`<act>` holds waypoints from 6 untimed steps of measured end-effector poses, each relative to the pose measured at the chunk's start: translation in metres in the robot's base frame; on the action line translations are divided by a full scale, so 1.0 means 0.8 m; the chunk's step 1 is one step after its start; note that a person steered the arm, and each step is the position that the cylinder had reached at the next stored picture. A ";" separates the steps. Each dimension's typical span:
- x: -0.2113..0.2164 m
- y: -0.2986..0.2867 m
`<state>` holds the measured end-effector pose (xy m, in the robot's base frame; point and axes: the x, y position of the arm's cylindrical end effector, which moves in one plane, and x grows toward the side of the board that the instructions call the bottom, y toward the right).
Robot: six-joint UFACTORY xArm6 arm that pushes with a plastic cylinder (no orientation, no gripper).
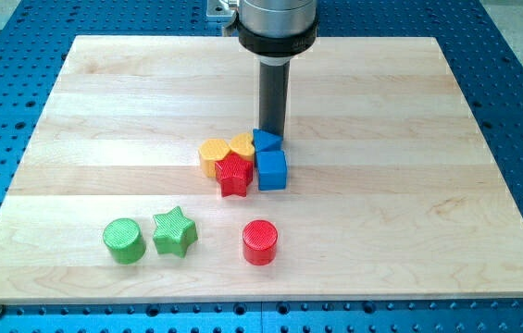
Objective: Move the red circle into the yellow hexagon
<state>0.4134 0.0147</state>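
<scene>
While your red circle (260, 242) sits apart, my tip (271, 135) touches the upper blue block (266, 141), holding nothing.

We see the red circle (260, 242), a short ribbed cylinder standing flat on its base, alone near the view's bottom centre. We find the yellow hexagon (215, 154) well apart from it, up and toward the view's left, lying flat at the left end of a tight cluster near the middle.
</scene>
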 end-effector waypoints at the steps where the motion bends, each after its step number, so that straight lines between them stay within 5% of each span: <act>1: -0.016 0.047; 2: 0.084 0.150; 3: 0.230 0.137; 4: 0.243 0.040; 6: 0.179 -0.095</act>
<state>0.5566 -0.0614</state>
